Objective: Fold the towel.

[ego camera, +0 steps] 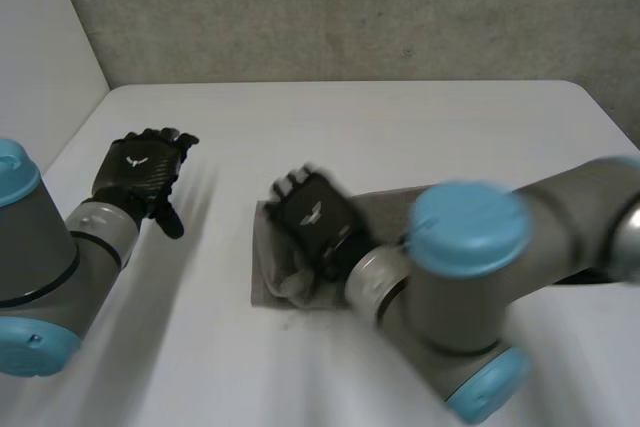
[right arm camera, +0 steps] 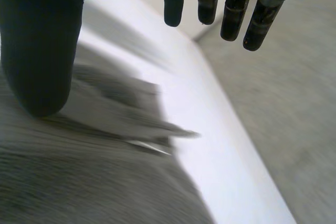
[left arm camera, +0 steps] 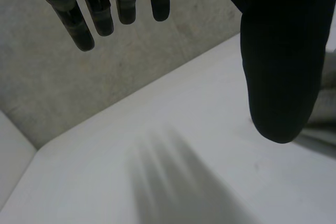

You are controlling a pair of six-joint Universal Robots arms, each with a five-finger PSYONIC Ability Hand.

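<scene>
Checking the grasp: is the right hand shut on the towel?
No, the right hand is open: its fingers and thumb are straight and apart above the towel, pinching no cloth.

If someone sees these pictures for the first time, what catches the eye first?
The right hand, fingers straight, is over one end of the grey towel near the middle of the white table. The left hand is open above bare table, apart from the towel.
</scene>
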